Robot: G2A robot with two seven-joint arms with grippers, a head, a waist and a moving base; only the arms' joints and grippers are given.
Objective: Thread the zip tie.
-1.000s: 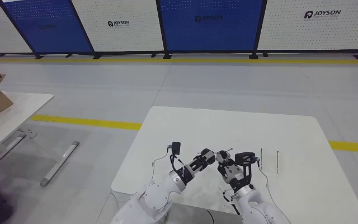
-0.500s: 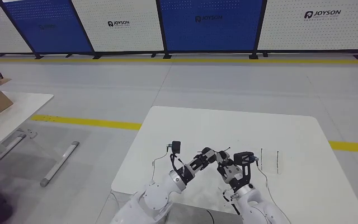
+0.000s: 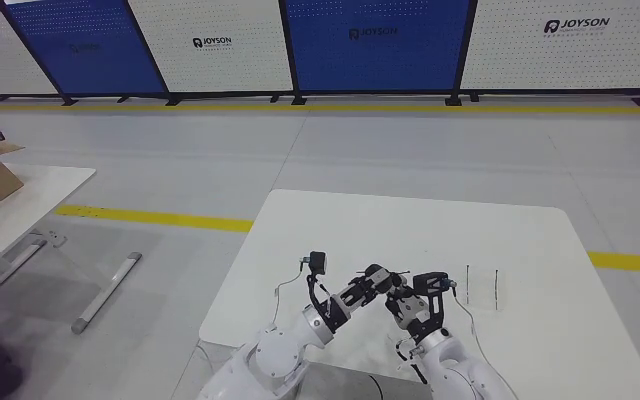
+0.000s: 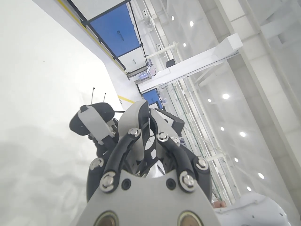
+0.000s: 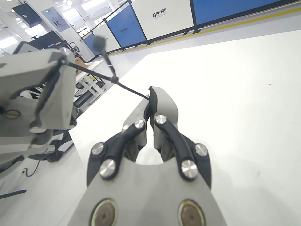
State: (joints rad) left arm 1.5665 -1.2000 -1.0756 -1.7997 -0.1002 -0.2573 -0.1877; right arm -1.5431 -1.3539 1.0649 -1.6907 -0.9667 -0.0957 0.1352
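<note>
Where right fingers (image 5: 167,104) clamp it, zip tie (image 5: 131,91) vanishes — left fingers (image 5: 56,83) likewise.

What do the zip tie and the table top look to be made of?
Zip tie: black, matte, probably nylon plastic; a thin strap spanning the left gripper and right gripper. Table: smooth, plain white top, perhaps laminate; cannot tell for sure.

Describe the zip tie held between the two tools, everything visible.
The zip tie is a thin black strap, plastic by the look, held in the air above the white table. It runs taut between the right tool, shut on one end, and the left tool, shut on the other. Midway sits a small knot, where a second stretch branches off to a blurred dark lump, perhaps the head.
</note>
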